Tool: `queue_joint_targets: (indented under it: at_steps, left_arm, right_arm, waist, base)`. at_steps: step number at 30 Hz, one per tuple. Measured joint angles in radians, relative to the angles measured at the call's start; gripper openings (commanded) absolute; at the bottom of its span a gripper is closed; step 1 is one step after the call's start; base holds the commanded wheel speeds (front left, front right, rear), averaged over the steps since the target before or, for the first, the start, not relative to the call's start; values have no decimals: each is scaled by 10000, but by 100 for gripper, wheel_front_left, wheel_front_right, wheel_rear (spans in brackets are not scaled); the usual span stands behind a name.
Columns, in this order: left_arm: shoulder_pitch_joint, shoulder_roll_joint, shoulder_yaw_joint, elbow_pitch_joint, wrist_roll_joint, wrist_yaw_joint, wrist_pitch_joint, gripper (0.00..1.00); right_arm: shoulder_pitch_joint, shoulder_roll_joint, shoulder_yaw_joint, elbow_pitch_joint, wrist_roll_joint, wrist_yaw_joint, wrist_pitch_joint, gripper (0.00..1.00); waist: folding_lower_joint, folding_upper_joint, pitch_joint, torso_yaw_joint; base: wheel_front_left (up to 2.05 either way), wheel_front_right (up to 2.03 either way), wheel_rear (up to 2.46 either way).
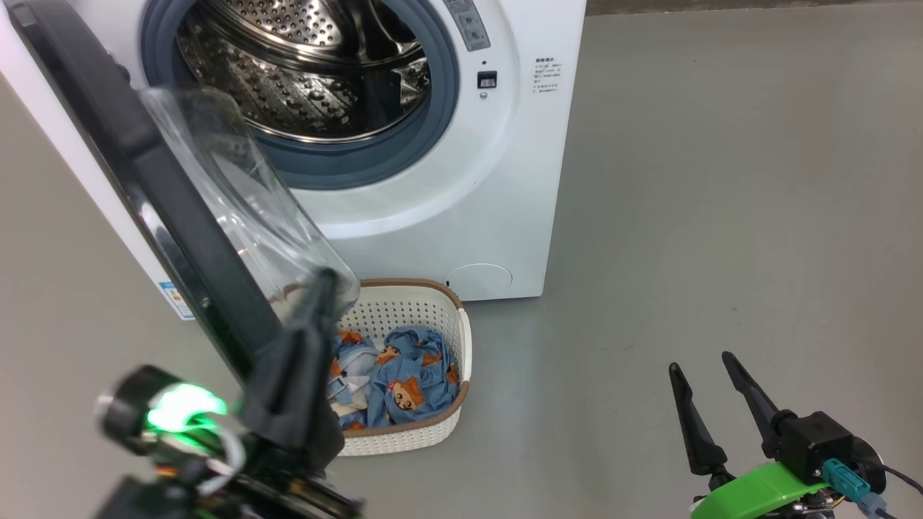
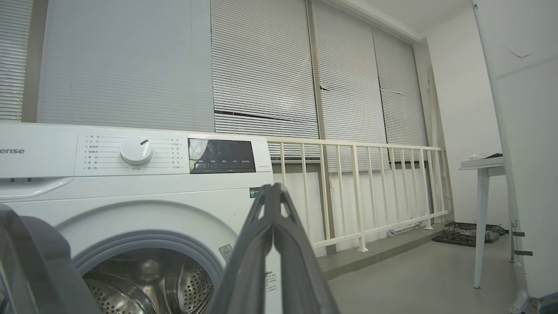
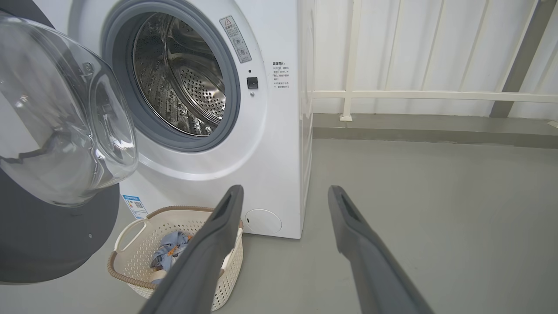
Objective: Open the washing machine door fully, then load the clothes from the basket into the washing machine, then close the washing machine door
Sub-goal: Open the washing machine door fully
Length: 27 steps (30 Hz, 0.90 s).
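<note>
Head view: the door [image 1: 166,209] stands swung out on the robot's left. Its glass bowl hangs over the left end of the basket [image 1: 433,295], which sits on the floor just before the washer [image 1: 505,180] with the clothes [image 1: 411,375] heaped inside. No fabric shows in the drum [image 1: 303,72].

The left pincer [image 1: 326,285] has its fingers pressed together on nothing. It rises close by the door's lower edge and overlaps the basket's left rim. In its wrist view it [image 2: 273,192] points at the washer's front, not down at the clothes.

The right pincer [image 1: 701,364] is spread wide and empty, well apart to the basket's right. From its wrist view [image 3: 285,192] the basket lies down and left of its fingers.

The left arm looks nearer but is shut and crowded by the door. The right has the freer path, leftward and down.
</note>
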Motion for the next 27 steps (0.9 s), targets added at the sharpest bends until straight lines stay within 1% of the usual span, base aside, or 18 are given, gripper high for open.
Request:
queue_joint_targets:
  at_steps: [3, 9, 13, 19, 27]
  left_arm:
    - [2, 82, -642, 502, -94, 0, 0, 0]
    - [11, 125, -1471, 1453, -330, 0, 15, 0]
    - [10, 92, -1833, 1992, -366, 0, 31, 0]
    - [11, 50, -1973, 2646, -366, 17, 79, 0]
    - [133, 52, -1985, 3233, -382, 278, 194, 0]
  right_arm:
    - [0, 0, 6, 21, 25, 0, 0, 100]
    - [-1, 0, 23, 65, 77, 0, 0, 100]
    - [-2, 0, 58, 82, 188, 0, 2, 100]
    - [-6, 0, 88, 150, 230, 0, 2, 100]
    - [-7, 0, 86, 169, 301, 0, 2, 100]
  waist:
    - [0, 0, -3, -5]
    - [0, 0, 33, 1]
    - [-1, 0, 89, 26]
    - [0, 0, 125, 35]
    - [-1, 0, 162, 63]
  base:
    - [0, 0, 0]
    - [0, 0, 0]
    - [0, 0, 0]
    - [0, 0, 0]
    - [0, 0, 0]
